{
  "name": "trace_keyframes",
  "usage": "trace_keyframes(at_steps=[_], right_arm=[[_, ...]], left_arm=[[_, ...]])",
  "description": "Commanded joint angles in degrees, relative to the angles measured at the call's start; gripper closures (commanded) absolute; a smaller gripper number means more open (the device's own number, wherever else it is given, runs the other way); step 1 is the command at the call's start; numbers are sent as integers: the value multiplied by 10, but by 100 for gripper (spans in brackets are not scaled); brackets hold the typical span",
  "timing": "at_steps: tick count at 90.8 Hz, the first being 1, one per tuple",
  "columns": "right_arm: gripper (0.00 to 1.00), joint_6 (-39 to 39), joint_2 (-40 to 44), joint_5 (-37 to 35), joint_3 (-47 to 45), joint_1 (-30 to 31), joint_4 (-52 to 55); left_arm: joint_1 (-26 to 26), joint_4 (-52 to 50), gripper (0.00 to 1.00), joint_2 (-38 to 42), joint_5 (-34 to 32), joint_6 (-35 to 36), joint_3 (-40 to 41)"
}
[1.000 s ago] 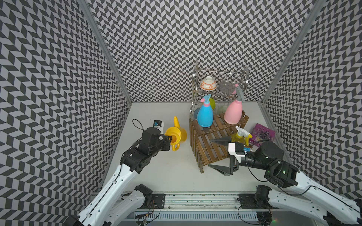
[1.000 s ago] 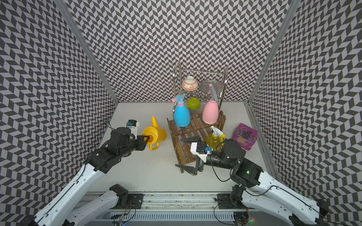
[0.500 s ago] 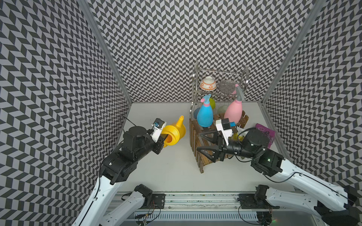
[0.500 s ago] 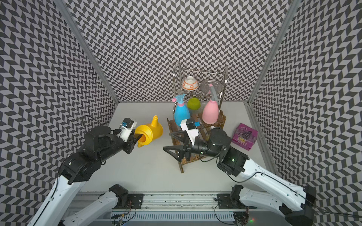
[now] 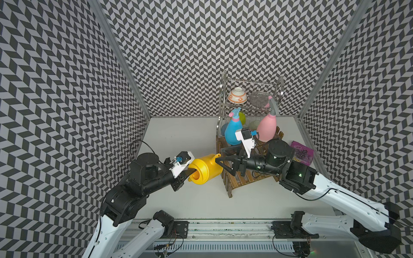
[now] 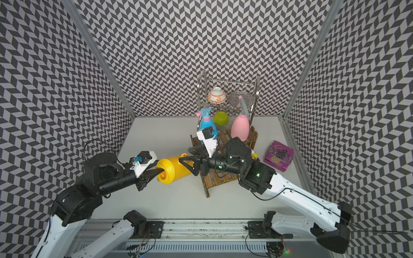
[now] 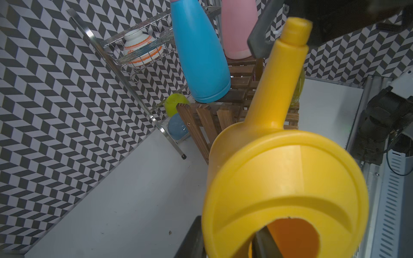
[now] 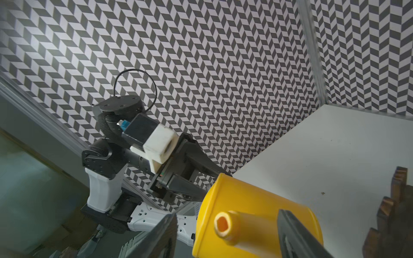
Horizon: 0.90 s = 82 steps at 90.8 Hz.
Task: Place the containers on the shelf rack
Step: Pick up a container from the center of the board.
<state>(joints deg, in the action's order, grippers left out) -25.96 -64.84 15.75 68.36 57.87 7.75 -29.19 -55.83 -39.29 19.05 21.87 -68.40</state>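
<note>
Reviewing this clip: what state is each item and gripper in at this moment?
yellow watering can: held tipped sideways, spout toward the shelf rack
left gripper: shut on the can's fill-hole rim
right gripper: open, fingers astride the can's spout
blue spray bottle: upright on the rack
pink spray bottle: upright on the rack
patterned bowl: tipped in the steel dish rack

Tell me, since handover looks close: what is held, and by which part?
Left tool grips the yellow watering can by its fill-opening rim; right tool straddles the spout, open.
</note>
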Motion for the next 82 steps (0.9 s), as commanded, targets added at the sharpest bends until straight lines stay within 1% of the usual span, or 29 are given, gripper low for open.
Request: trace_keyframes(at_steps=[1,9,17,30,36,47,53,59,64,70,79,82], right_arm=[[29,-3,-13,-7,13,11,-13],[32,4,-24,-9,19,24,-15],[38,11,-32,-23,27,31,-4],[54,20,-33,-51,32,36,10],[59,22,-29,-58,32,36,12],[76,27,-13,-75,22,37,8],[84,24,3,-88,12,37,-1],[89,19,18,-96,0,37,-12],[92,12,31,-99,-10,37,-23],[95,1,48,-100,-24,35,-42],[96,-20,65,-100,-38,29,-53],[96,-26,69,-100,-42,27,-54]], left_arm=[[-2,11,100,3,38,3,-12],[-4,13,100,0,44,0,-12],[-7,13,100,-2,47,-3,-16],[-10,14,100,-7,57,-13,-21],[-10,18,100,-8,59,-21,-22],[-11,32,99,-16,69,-49,-28],[-11,45,97,-22,82,-70,-33],[-10,60,96,-30,98,-97,-37],[-10,71,95,-36,112,-114,-39],[-10,83,89,-42,127,-129,-39],[-10,100,74,-46,143,-146,-39],[-10,105,67,-46,146,-151,-39]])
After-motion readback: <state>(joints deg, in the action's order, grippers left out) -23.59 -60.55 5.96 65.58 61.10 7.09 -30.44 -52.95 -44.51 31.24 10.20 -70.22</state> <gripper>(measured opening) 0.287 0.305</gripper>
